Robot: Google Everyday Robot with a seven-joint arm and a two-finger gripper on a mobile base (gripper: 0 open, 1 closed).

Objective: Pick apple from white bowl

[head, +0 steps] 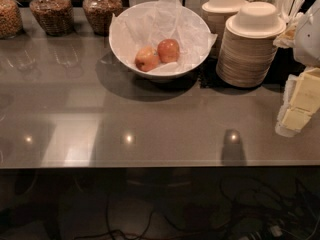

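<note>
apple (169,50) in white bowl (125,63) (beside paler apple (147,58)) | gripper (299,106) right edge

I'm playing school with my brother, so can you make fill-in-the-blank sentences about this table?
1. The white bowl holds ___ apples.
2. The redder apple rests on crinkled white ___.
3. The claw is at the picture's ___ edge, far from the bowl.
Missing words: two; paper; right.

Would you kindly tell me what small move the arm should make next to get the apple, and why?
Probably carry the gripper across toward the white bowl: it hangs at the view's right edge, in front of the stacked beige bowls, while the redder apple lies untouched on tissue paper beside a paler apple.
</note>
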